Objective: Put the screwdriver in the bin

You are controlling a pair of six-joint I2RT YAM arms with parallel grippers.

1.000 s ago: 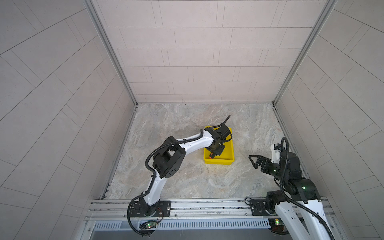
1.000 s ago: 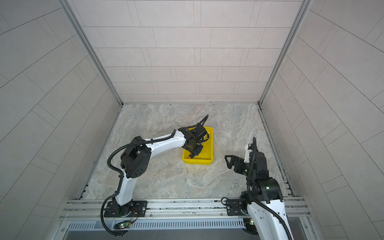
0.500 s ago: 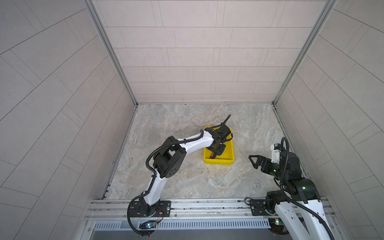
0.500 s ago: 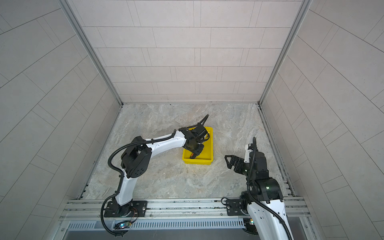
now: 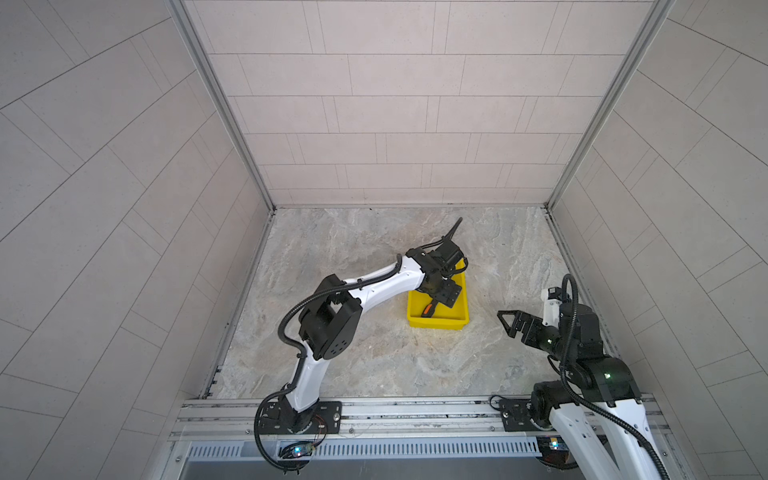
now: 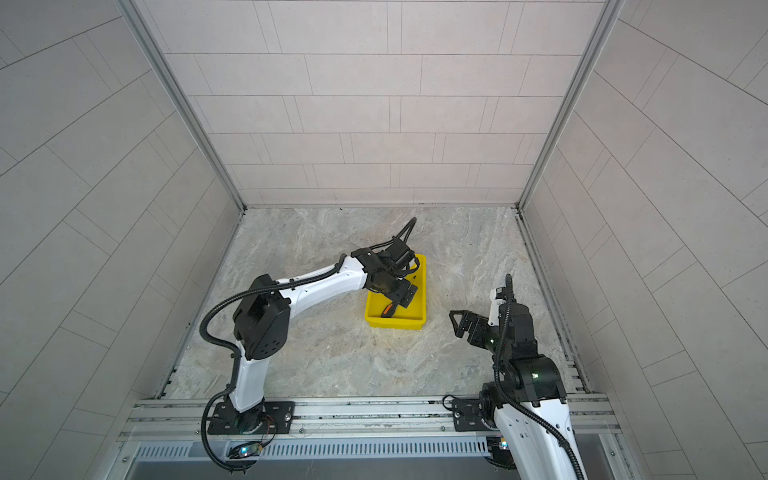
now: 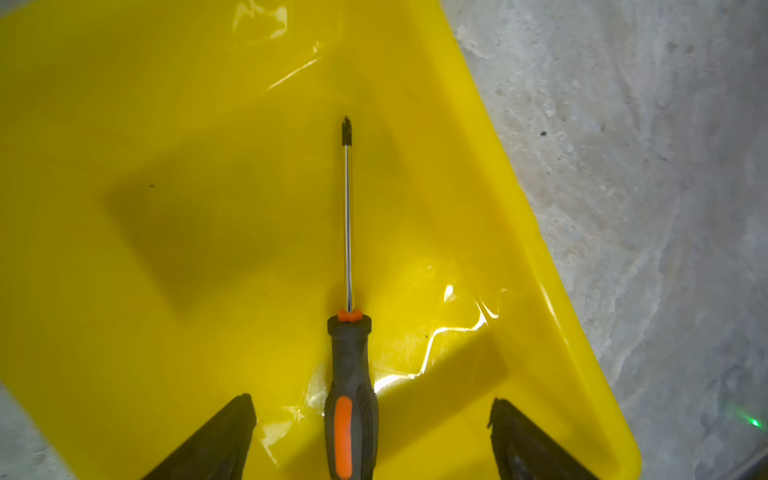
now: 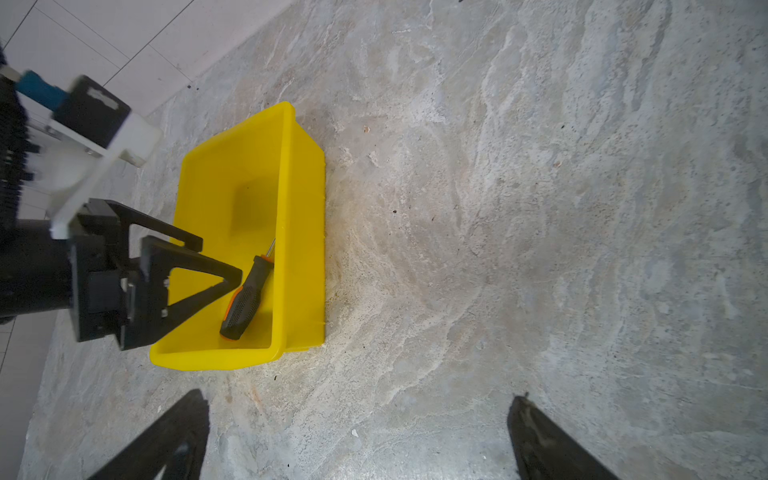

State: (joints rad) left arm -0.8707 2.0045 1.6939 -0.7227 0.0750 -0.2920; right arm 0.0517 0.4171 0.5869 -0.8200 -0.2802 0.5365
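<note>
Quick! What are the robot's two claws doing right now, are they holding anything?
Left gripper: open, holding nothing; the screwdriver lies loose in the bin between its jaws.
Right gripper: open, holding nothing.

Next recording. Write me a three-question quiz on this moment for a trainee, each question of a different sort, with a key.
1. True or false: the screwdriver lies inside the bin.
2. The left gripper is: A) shut on the handle; B) open, one finger on each side of the handle without touching it; C) out of view.
3. What does the right gripper hold?

Key: 1 true. 2 B. 3 Nothing. It is open and away from the bin.
</note>
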